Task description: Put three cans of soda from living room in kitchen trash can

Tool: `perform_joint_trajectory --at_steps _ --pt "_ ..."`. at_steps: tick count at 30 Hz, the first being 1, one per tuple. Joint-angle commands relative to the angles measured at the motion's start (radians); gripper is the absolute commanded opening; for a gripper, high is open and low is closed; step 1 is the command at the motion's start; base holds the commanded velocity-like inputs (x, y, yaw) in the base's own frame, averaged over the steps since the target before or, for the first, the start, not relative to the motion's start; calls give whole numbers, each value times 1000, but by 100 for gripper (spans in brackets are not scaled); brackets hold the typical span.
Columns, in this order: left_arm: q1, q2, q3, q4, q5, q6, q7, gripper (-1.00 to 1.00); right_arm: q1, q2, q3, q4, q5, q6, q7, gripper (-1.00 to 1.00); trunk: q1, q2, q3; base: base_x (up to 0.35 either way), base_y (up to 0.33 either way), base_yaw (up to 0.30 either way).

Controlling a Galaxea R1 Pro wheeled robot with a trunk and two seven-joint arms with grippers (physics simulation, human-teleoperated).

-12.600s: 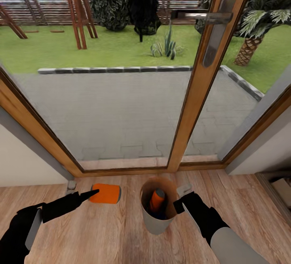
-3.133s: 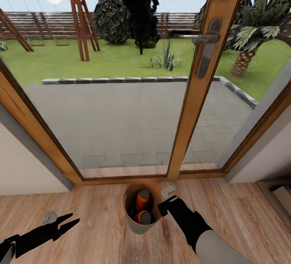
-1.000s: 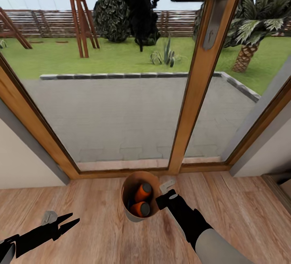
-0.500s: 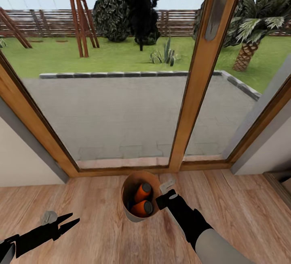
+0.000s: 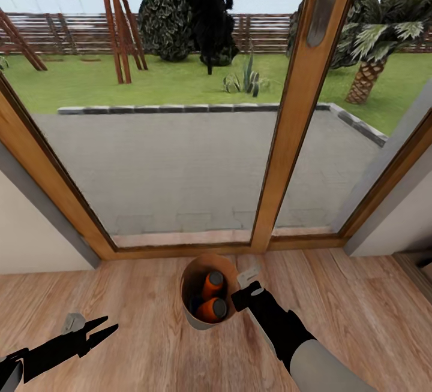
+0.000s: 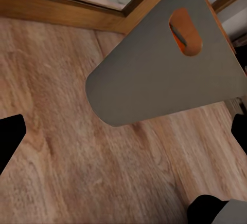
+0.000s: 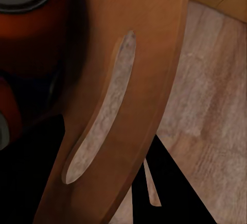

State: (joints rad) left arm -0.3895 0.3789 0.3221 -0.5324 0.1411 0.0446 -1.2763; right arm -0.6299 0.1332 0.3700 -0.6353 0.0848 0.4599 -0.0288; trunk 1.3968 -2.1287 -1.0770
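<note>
Nothing shifts but my view tilting; right gripper (image 5: 245, 289) stays clamped on the tash can (image 5: 207, 299), cans (image 5: 212, 309) inside, seemingly all three. Left gripper (image 5: 103, 329) hangs open, empty. Next: haul it kitchenward.

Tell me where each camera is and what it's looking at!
Head view: up on the robot's head, looking down at the trash can by the glass door; both arms show, left tool open, right tool on the bin's rim.
Left wrist view: on the left arm, looking across the wood floor at the bin's grey outside.
Right wrist view: on the right arm, looking into the bin's brown inside.
All three share the bin.
</note>
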Motion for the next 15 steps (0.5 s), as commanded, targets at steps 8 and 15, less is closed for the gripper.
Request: perform_joint_trajectory --at_steps 8,15 --pt "0 0 0 0 0 0 0 100 -1 0 0 -1 -5 -1 9 -100 31 -56 -25 0 0 0" --pt "0 0 0 0 0 0 0 100 -1 0 0 -1 -5 -1 9 -100 58 -105 -47 0 0 0"
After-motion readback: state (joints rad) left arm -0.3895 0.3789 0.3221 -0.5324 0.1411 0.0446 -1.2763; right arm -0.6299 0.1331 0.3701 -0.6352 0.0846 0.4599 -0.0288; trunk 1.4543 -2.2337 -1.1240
